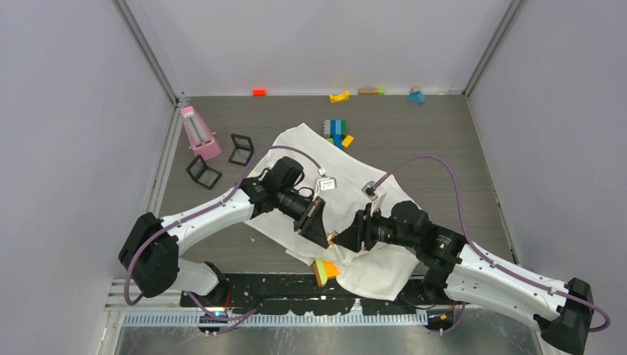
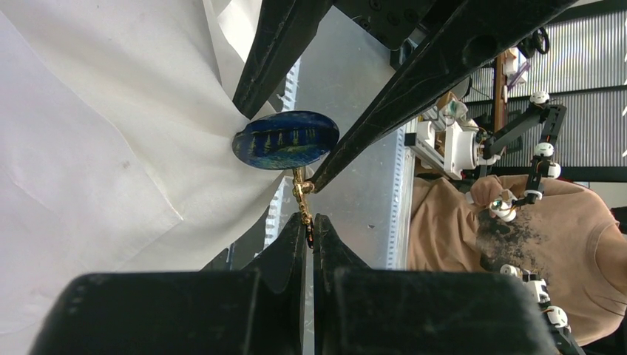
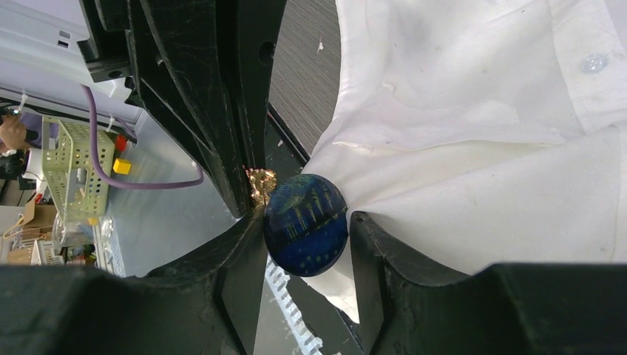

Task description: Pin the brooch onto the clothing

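1. While the left fingers (image 2: 281, 255) pinch shut on the gold pin of the brooch (image 3: 306, 224), the right fingers (image 3: 229, 259) clasp its blue disc.
2. It sits against the shirt (image 3: 480, 185) hem, by the near edge of the counter (image 1: 444, 148).
3. Fastening apparently remains.

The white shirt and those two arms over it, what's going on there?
Two robot arms are pinning a brooch to the shirt, at a bunched-up edge. The left gripper is shut on the brooch's small gold part. The right gripper has a finger on each side of the blue disc, touching or nearly so. Whether the pin is through the cloth isn't visible.
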Robot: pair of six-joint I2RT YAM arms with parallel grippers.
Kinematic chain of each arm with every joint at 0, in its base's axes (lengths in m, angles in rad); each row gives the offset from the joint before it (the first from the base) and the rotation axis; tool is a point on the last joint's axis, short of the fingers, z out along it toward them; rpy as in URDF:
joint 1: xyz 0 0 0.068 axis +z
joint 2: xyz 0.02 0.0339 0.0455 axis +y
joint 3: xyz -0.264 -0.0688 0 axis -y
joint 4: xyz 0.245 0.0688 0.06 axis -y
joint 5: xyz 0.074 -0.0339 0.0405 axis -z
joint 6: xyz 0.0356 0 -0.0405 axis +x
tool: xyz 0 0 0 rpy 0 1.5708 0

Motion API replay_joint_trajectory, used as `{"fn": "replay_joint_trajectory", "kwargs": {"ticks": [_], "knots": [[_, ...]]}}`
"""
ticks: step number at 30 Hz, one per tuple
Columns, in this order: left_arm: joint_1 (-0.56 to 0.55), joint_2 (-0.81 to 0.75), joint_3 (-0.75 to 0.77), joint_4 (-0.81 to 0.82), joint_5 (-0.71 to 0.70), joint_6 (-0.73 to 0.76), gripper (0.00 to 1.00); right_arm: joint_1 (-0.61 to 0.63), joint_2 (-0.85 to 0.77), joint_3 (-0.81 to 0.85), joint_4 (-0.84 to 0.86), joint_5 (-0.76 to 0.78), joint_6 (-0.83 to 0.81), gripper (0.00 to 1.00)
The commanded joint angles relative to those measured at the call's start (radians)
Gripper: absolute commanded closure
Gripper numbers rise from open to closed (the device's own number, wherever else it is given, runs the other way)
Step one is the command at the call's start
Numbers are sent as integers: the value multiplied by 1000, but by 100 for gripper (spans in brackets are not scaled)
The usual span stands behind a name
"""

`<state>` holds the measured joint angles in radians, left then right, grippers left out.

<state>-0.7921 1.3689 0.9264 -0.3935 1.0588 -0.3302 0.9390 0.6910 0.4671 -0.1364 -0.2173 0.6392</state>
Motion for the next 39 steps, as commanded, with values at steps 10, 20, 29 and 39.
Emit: {"fn": "replay_joint_trajectory", "kwargs": {"ticks": [10,20,29,39], "knots": [[-40,-20,12,41,125,8,100,-9,-9,25,-20,229,-5,53],[-39,5,44,-56,10,60,100,-9,-52,27,-35,202,-8,50],[-33,10,76,-114,-136,75,58,-9,-84,154,-145,233,-19,27],[106,-68,192,-111,-412,95,0,-187,137,482,-568,611,30,15]]}}
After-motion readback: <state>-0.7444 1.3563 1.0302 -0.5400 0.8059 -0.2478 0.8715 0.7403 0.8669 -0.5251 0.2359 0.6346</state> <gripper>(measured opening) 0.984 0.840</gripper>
